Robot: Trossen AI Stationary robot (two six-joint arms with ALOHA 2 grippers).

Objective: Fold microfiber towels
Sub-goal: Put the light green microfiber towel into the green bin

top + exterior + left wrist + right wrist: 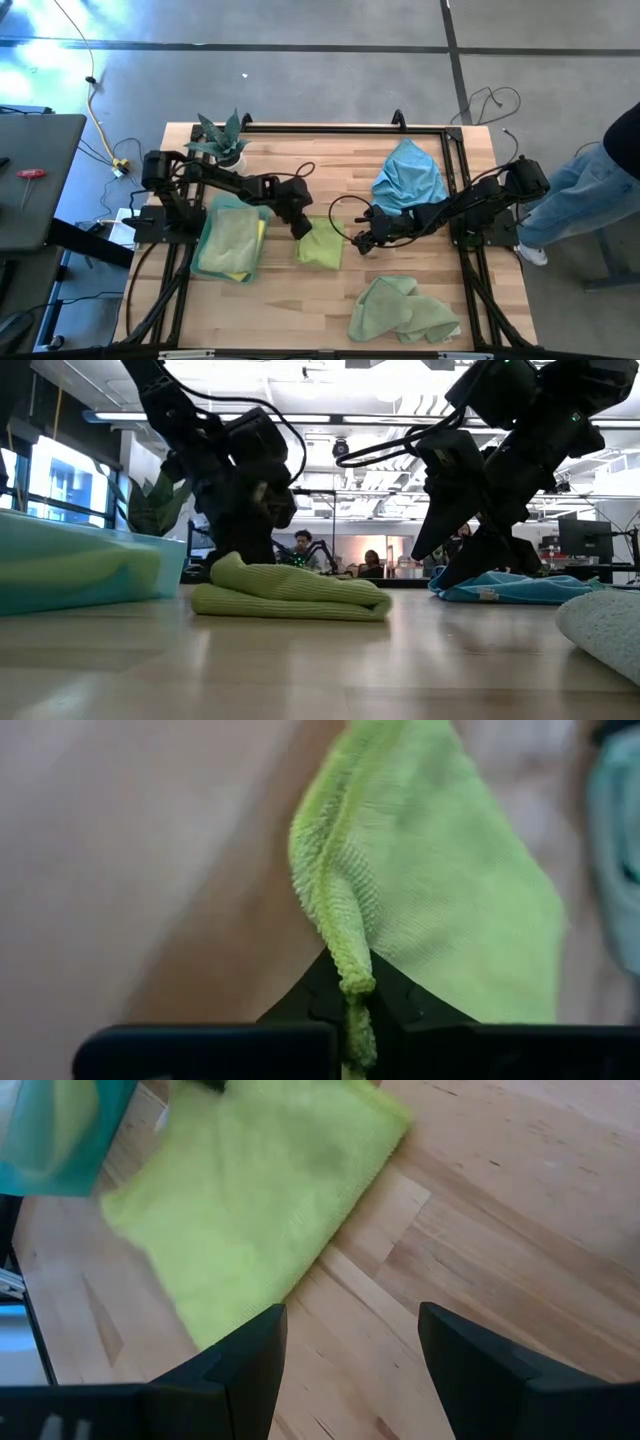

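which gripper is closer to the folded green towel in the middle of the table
Left. The left gripper is shut on the folded green towel, pinching its edge. The right gripper hangs open just beside the towel, not touching it.

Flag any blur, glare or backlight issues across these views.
Left wrist view: the table behind the pinched green towel is blurred. Low view: bright room lights backlight both arms into silhouettes, and the near tabletop is soft. High view: glare on the floor at upper left. Right wrist view: sharp wood grain.
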